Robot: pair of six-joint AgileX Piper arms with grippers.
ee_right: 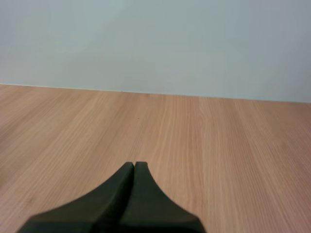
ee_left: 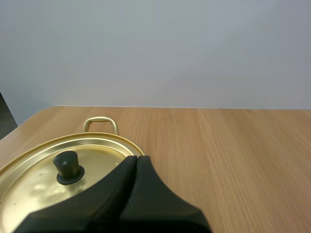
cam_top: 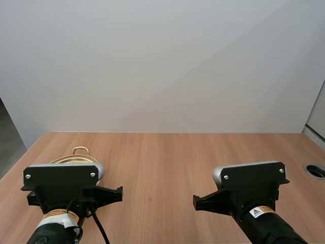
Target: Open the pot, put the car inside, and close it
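Pot [ee_left: 34, 194]: sat on the left side of the table [ee_left: 233, 160], just ahead of my left arm, with its gold lid [ee_left: 102, 153] on.
Knob [ee_left: 68, 167]: black, upright at the lid's centre.
Left gripper [ee_left: 136, 159]: fingers pressed together, tips over the lid's rim.
Right gripper [ee_right: 134, 165]: fingers pressed together above bare wood.

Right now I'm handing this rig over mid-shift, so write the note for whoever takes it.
Left gripper: jaws shut, empty, above the edge of the lid.
Right gripper: jaws shut, empty, over the table.
Gold pot at the table's left side, lid on, black knob free.
Done: car in the pot, lid back on. Left: nothing.
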